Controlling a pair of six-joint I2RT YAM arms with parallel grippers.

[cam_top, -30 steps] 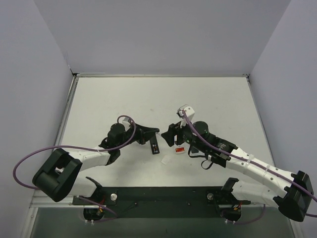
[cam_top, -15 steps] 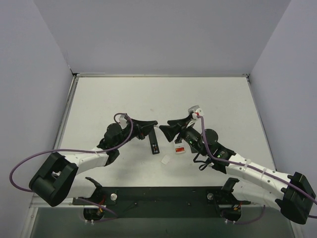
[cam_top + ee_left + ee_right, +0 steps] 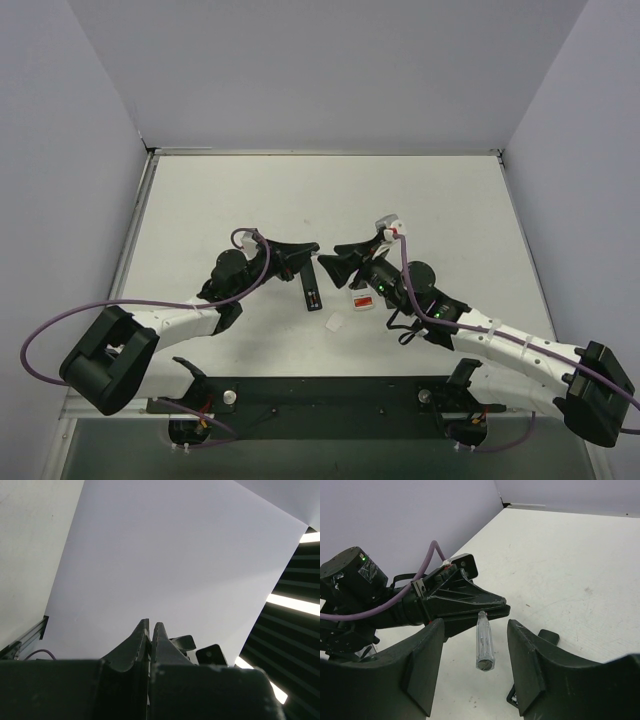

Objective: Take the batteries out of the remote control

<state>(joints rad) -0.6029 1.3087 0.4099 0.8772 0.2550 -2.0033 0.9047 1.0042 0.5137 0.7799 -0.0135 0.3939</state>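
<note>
Handover of a small cylinder from left gripper to right

We see the slim black remote control near the middle of the table [image 3: 420,200], between the two arms, its length running roughly far to near. The left gripper [image 3: 497,606] reaches in from the left with its jaws closed on one end of a small pale cylinder. Its tips are high above the remote and do not touch it. The right gripper [image 3: 330,262] reaches in from the right, jaws apart and empty. In its own wrist view one finger stands on each side of the cylinder, clear of it.

We cannot make out in any view whether the cylinder at the left gripper's tips is a battery. No stubby dark cylinder shows on the table, and we cannot tell whether the remote has any batteries inside. A small white square [image 3: 335,323] and a red-and-white piece [image 3: 363,301] lie near the remote's near end, to its right.

The step in hand, we judge, is lining up the right gripper to take the cylinder. The next move calls for a fine grasp, high above the table. The right fingers must close on the cylinder before the left gripper lets go.
</note>
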